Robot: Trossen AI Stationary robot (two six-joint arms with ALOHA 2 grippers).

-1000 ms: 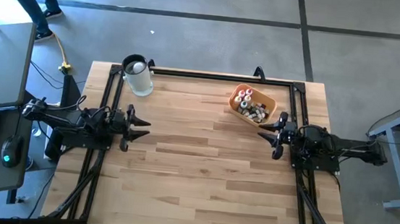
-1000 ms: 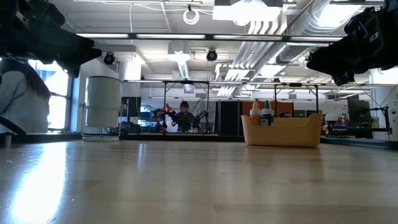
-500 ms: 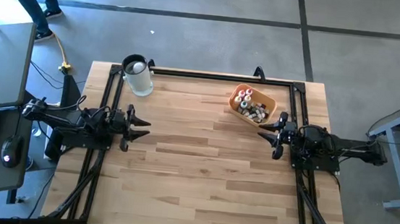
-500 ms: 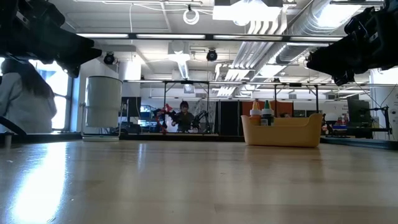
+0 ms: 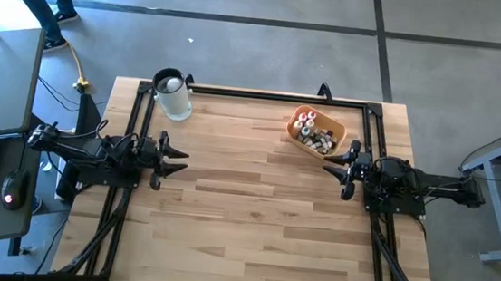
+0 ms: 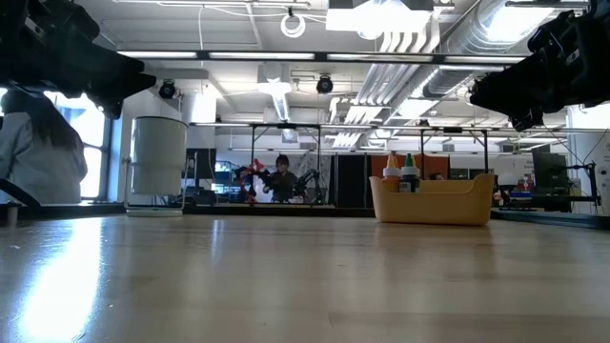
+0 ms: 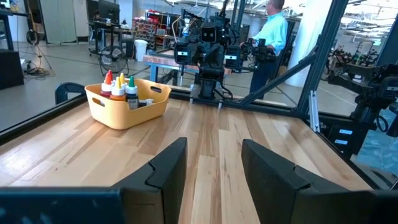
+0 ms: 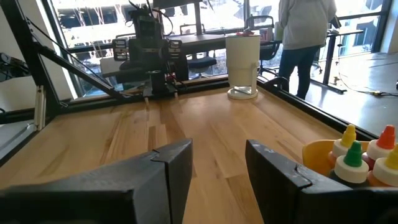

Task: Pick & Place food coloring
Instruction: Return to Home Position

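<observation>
The food coloring bottles (image 5: pixel 312 131), red, orange, yellow and green with small caps, stand packed in an orange-yellow tray (image 5: pixel 337 127) at the table's far right; their tips show above the tray wall in the low view (image 6: pixel 400 171) and in the left wrist view (image 7: pixel 119 87). My left gripper (image 5: pixel 183 157) hovers open above the table's left side. My right gripper (image 5: pixel 328 170) hovers open at the right side, just nearer than the tray. A few bottles (image 8: pixel 364 152) show beside my right gripper (image 8: pixel 217 162).
A white round jar (image 5: pixel 173 95) stands at the far left of the table. A black frame (image 5: pixel 255 94) runs along the far edge and both sides. Bare wood (image 5: pixel 254 204) lies between the arms. A person (image 8: pixel 305 31) stands beyond the table's left side.
</observation>
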